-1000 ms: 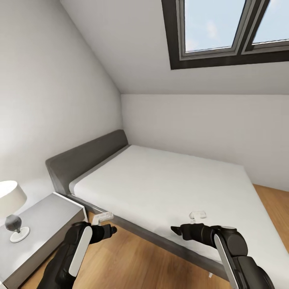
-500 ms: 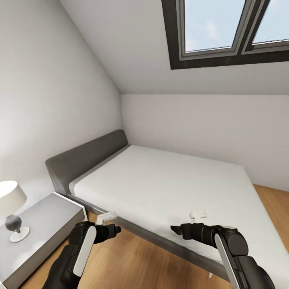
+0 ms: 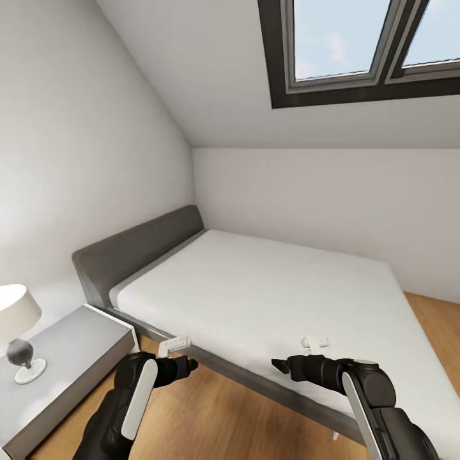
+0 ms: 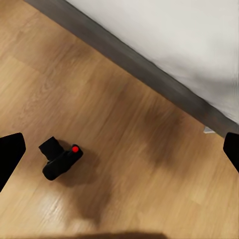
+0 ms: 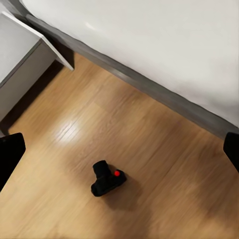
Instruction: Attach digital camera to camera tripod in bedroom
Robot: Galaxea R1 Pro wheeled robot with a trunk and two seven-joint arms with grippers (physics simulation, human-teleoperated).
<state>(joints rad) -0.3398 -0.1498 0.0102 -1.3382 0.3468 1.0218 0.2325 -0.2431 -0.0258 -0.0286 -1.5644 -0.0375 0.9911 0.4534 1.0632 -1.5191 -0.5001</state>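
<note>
The digital camera (image 4: 62, 162) lies on the light wood floor, small and black with a red button on top. It is also in the right wrist view, camera (image 5: 107, 180), a short way out from the bed's side. My left gripper (image 3: 189, 365) hangs open above the floor, its fingers (image 4: 10, 155) spread wide with nothing between them. My right gripper (image 3: 276, 366) is open too, its fingertips (image 5: 10, 152) far apart, level with the bed's edge. The camera tripod is out of view. This is the bedroom with its grey bed (image 3: 268, 300).
A grey nightstand (image 3: 61, 364) with a white lamp (image 3: 16, 319) stands at the left beside the dark headboard (image 3: 137, 246). A skylight window (image 3: 364, 45) sits in the sloped ceiling. Wood floor (image 3: 211, 415) runs along the bed's near side.
My left arm has eased a little to the right and forward. The right arm has held still. The view has shifted very slightly.
</note>
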